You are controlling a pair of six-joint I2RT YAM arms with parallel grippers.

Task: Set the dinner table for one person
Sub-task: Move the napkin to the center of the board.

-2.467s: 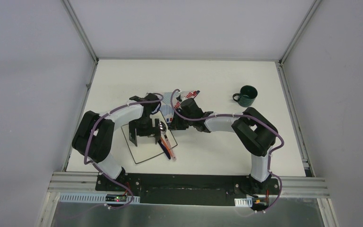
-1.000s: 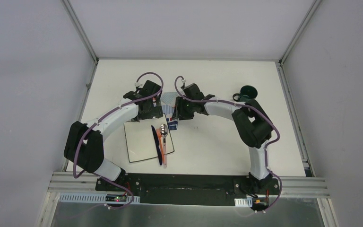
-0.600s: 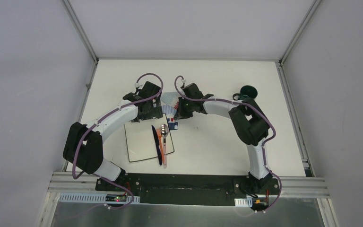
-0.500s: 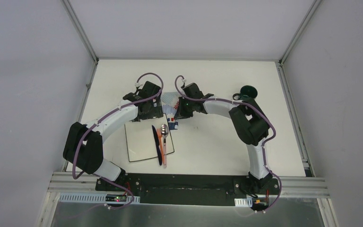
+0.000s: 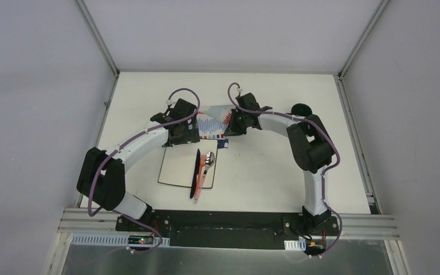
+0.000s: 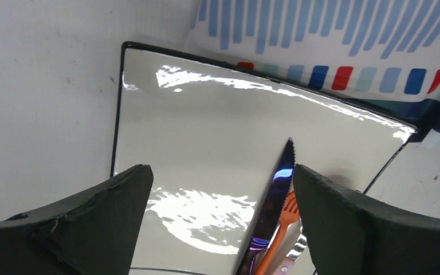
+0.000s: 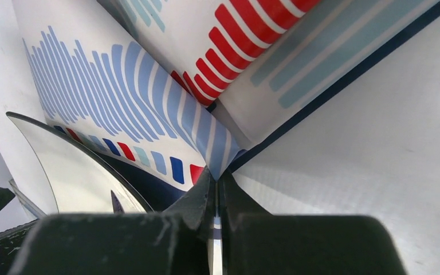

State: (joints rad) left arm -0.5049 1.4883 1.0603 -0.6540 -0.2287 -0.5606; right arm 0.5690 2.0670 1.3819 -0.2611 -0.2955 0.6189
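Observation:
A striped red-blue-white cloth lies bunched on the white dinner table, just beyond a white square plate. My right gripper is shut on a raised fold at the cloth's right corner; in the right wrist view the pinched fold sits at the gripper. On the plate's right side lie a dark knife, an orange fork and a metal spoon. Above the plate's far edge my left gripper is open and holds nothing.
A dark green mug stands at the back right, partly hidden behind the right arm. Grey rails edge the table. The plate's rim lies close beside the held cloth corner.
My right gripper shut on the cloth and moved it back and to the right, spreading it. The plate with the cutlery shifted right and turned slightly. The left gripper stayed open.

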